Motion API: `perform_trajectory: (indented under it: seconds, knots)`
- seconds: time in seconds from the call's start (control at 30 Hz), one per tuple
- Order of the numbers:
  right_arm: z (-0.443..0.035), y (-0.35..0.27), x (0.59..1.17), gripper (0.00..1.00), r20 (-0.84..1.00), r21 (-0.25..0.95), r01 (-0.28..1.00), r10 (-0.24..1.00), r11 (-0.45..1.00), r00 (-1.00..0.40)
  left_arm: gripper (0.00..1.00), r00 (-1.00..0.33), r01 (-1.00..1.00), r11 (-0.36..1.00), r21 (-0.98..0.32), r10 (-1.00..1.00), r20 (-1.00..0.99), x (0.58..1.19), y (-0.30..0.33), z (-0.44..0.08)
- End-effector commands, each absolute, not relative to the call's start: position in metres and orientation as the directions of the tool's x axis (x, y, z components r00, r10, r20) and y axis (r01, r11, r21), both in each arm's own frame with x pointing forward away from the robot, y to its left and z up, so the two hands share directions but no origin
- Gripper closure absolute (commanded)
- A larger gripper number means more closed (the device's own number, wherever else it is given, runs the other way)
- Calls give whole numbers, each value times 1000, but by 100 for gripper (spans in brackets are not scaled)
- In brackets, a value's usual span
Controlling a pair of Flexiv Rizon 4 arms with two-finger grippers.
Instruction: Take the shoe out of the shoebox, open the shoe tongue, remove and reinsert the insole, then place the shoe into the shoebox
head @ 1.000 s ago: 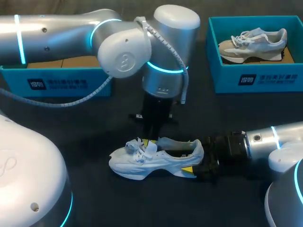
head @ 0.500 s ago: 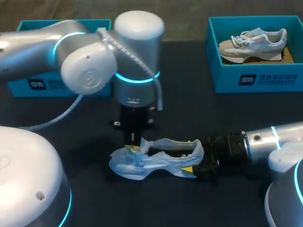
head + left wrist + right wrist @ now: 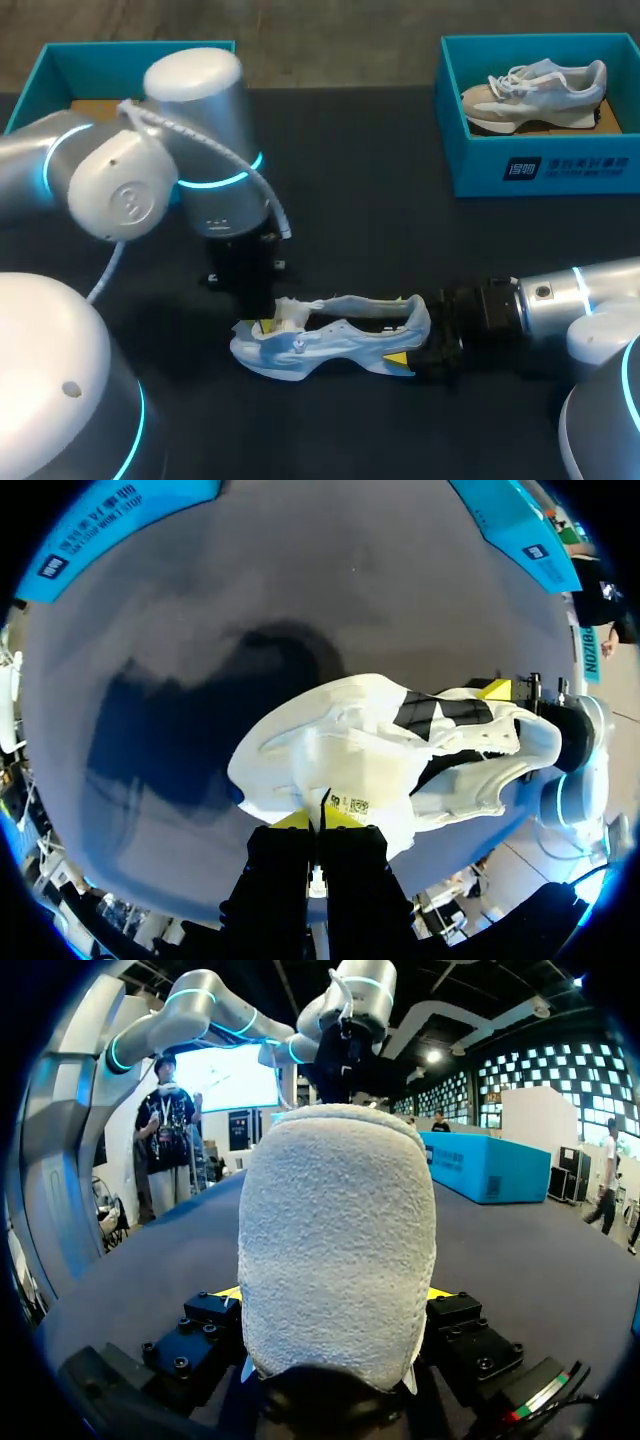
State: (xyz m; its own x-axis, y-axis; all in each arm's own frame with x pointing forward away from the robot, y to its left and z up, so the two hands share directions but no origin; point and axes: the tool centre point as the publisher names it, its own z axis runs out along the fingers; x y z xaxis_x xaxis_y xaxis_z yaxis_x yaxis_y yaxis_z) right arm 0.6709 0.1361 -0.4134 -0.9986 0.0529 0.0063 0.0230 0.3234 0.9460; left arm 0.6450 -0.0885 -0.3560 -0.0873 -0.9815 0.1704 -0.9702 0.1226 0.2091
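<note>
Head view puts the shoe (image 3: pixel 330 340) on the dark surface (image 3: pixel 400 240), toe toward my left arm, well apart from the left shoebox (image 3: pixel 130 47). My right hand (image 3: pixel 415 358) is clamped on the heel from both sides, which I judge anchors it. My left hand (image 3: pixel 268 325) comes down from above, tips pinched on the tongue (image 3: pixel 345 780), holding it toward the toe so the mouth gapes for the insole. Well off stands the right shoebox (image 3: pixel 480 170), with the other shoe (image 3: pixel 535 90) inside.

shoe (image 3: pixel 338 1250) heel hides right fingers (image 3: pixel 437 1293) mostly | left shoebox (image 3: pixel 60 70) partly behind left arm (image 3: pixel 110 180) | shoe's toe seems blurred
</note>
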Motion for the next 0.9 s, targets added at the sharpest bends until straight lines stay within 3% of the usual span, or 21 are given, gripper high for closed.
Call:
perform_trajectory:
  seconds: [0.03,0.07,0.1,0.13,0.17,0.53,0.9]
  knots:
    - [-414,136,670,100,7,945,24,54,327,-999,81,-47,-970,123,209,-940,337,639,-81,-363]
    - [-414,136,670,100,7,945,24,54,327,-999,63,-49,-968,128,214,-939,339,637,-79,-364]
    - [-414,136,670,100,7,945,24,54,327,-999,53,-51,-968,130,217,-940,336,636,-78,-365]
    - [-414,136,670,100,7,945,24,54,327,-999,22,-50,-969,126,214,-943,330,634,-76,-365]
    - [-414,136,670,100,7,945,24,54,327,-999,0,-57,-969,132,209,-941,333,632,-73,-363]
    - [-414,136,670,100,7,945,24,54,327,-999,0,-165,-981,190,44,-930,327,633,-69,-307]
    - [-414,136,670,100,7,945,24,54,327,-999,0,-340,-940,331,-81,-900,271,643,-88,-257]
